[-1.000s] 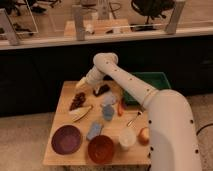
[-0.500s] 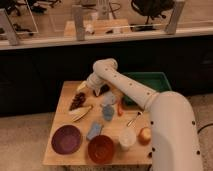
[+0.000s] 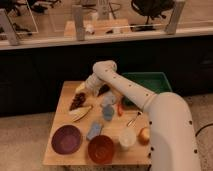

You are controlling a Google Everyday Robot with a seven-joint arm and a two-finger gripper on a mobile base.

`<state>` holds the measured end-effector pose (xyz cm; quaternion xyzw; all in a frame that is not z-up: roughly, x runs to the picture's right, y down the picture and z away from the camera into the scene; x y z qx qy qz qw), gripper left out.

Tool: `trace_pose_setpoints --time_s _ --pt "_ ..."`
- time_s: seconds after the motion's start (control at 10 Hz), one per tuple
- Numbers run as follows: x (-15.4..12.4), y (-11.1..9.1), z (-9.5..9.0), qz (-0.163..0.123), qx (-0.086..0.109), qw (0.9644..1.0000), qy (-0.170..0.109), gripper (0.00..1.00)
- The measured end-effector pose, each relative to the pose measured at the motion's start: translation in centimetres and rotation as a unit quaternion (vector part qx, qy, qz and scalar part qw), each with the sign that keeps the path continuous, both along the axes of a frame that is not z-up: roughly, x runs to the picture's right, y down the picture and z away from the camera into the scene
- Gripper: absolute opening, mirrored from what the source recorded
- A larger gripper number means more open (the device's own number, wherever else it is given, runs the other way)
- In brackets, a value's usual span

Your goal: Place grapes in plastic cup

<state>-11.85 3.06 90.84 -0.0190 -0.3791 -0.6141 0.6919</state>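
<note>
The grapes (image 3: 77, 101) are a small dark reddish-purple bunch lying on the back left part of the wooden table (image 3: 61, 120). My gripper (image 3: 87, 88) hangs low over the table's back edge, just behind and to the right of the grapes and close to them. A translucent bluish plastic cup (image 3: 107, 112) stands near the table's middle, to the right of the grapes. My arm reaches in from the lower right and bends above the table's back.
A dark brown block (image 3: 104, 89) lies right of the gripper. A pale banana-like piece (image 3: 80, 113), blue packet (image 3: 94, 131), purple bowl (image 3: 66, 139), red bowl (image 3: 101, 148), white cup (image 3: 127, 137), orange fruit (image 3: 144, 134) and red pepper (image 3: 120, 107) sit around. A green bin (image 3: 150, 81) stands back right.
The arm's bend has dropped a little and the gripper has come lower, closer to the grapes. The things on the table have not moved.
</note>
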Motion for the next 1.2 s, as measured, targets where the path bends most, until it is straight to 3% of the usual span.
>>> trace_pose_setpoints --time_s 0.5,0.8,0.9,1.2 --pt "-2.2 3.2 2.6 -0.016 -0.023 0.9996 -0.009 0.8" --pt "-3.6 3.6 2.6 -0.02 -0.031 0.9991 -0.02 0.8" --pt "-4.1 3.6 2.5 -0.023 -0.033 0.999 -0.021 0.76" --pt "-5.1 3.9 2.6 -0.032 -0.035 0.9986 -0.022 0.46"
